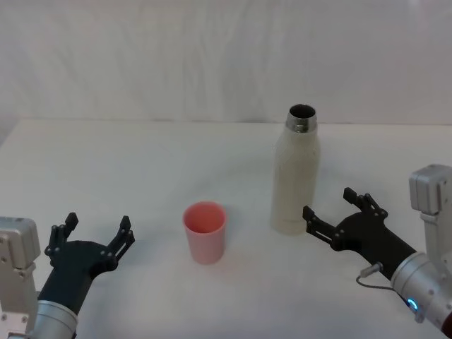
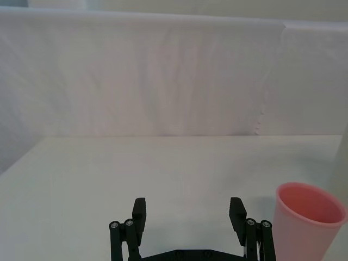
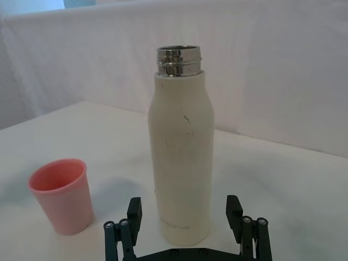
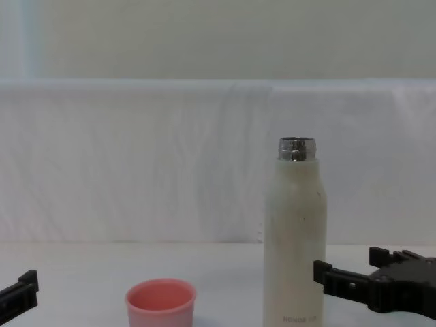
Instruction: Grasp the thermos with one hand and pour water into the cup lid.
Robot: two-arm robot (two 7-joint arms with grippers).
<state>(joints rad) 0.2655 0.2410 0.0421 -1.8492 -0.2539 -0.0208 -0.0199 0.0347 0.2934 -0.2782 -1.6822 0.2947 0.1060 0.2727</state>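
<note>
On the tabletop (image 1: pixel 106 162) our thermos (image 1: pixel 296 173) stands upright and uncapped, the cup lid (image 1: pixel 205 232) near it. Our right gripper (image 1: pixel 337 210), fingers apart, sits just beside its base; grasping and pouring remain, left gripper (image 1: pixel 97 232) idle, fingers apart

Black-fingered end effectors (image 1: pixel 340 206) on silver-grey wrists, small blue light.

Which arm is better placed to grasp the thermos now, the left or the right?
The right. The right gripper is open, right beside the thermos and facing its lower body. The left gripper, also open, sits beyond the cup lid, much farther from the thermos.
</note>
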